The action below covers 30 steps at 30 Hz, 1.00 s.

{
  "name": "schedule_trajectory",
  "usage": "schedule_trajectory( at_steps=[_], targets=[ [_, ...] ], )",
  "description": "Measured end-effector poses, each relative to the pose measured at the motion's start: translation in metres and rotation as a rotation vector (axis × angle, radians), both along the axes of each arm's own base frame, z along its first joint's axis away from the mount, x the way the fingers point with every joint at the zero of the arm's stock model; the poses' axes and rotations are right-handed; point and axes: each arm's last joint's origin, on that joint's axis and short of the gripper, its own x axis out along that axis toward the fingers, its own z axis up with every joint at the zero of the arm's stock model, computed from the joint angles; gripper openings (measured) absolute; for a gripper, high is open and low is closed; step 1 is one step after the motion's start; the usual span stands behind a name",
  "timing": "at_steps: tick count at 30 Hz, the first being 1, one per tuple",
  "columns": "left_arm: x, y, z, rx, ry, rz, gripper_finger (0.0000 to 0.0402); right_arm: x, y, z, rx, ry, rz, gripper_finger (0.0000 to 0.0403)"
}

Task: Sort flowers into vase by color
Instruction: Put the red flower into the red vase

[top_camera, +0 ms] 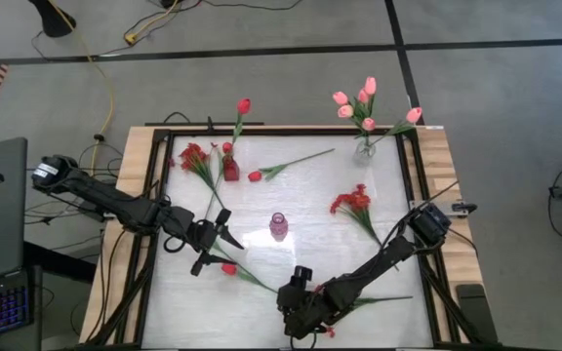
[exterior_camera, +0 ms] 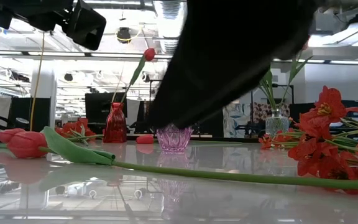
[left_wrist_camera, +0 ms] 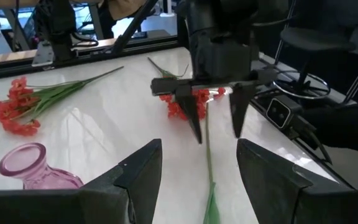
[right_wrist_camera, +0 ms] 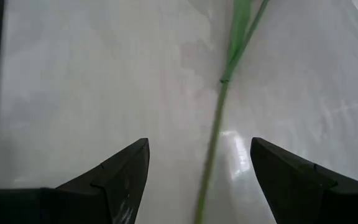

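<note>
your right gripper [right_wrist_camera: 197,180] sits low over the near edge of the white glossy table [top_camera: 291,195], fingers spread wide and holding nothing, with the thin green stem [right_wrist_camera: 219,106] of a red tulip running between them on the table surface. that tulip's red head [top_camera: 228,268] lies near the table's near-left part, close to your left gripper [top_camera: 213,244], which hovers there with its fingers also wide apart and empty.

a small pink glass vase [top_camera: 279,226] stands empty at the table's middle. a red glass vase [top_camera: 230,169] at the far left holds one upright red tulip [top_camera: 243,105], and a clear glass vase [top_camera: 365,148] at the far right holds several pink tulips [top_camera: 359,102].

loose on the table you have a red blossom bunch [top_camera: 193,156] beside the red vase, another red blossom bunch [top_camera: 352,202] at the right, and a red tulip [top_camera: 255,176] lying between the two far vases.
</note>
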Motion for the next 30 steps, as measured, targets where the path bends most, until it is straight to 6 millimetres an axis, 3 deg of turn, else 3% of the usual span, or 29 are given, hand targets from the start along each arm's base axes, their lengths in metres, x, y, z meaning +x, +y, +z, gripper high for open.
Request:
schedule_trajectory(
  at_steps=[8, 30],
  targets=[
    [0.000, 0.000, 0.000, -0.016, 0.002, -0.005, 0.0196, 0.007, 0.004, -0.017, -0.011, -0.015, 0.031, 0.0305],
    [0.000, 0.000, 0.000, -0.022, 0.008, -0.003, 0.0196, 0.000, 0.000, -0.022, 0.009, 0.076, -0.012, 0.0305]
  ],
)
